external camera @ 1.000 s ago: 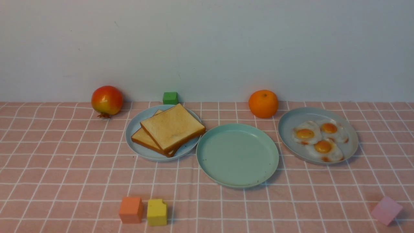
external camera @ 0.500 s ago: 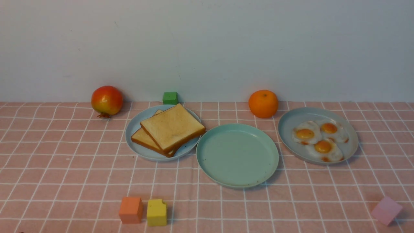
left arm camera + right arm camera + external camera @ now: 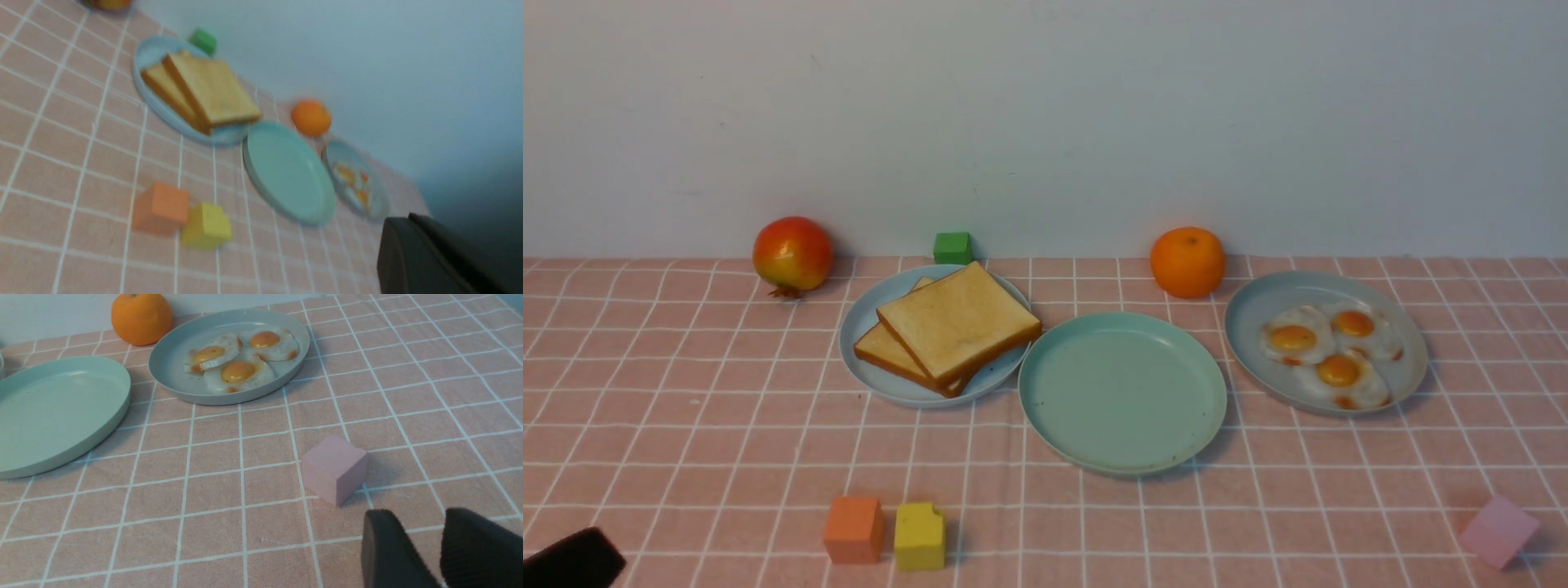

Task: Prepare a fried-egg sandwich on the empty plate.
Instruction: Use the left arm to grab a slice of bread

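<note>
A pink-checked table fills the lower half of the front view. At its centre lies the empty plate, mint-green and bare. Right of it a grey-blue plate carries three fried eggs. Left of it a pale blue plate carries two stacked toast slices (the top one skewed).

The left hand shows as a dark tip in the lower left corner, clenched on nothing. The right hand, seen only by its wrist camera, has its fingers parted with nothing between them.

A pomegranate and an orange sit by the wall. A green cube sits behind the toast. Orange and yellow cubes are at lower left, and a pink cube is at lower right.
</note>
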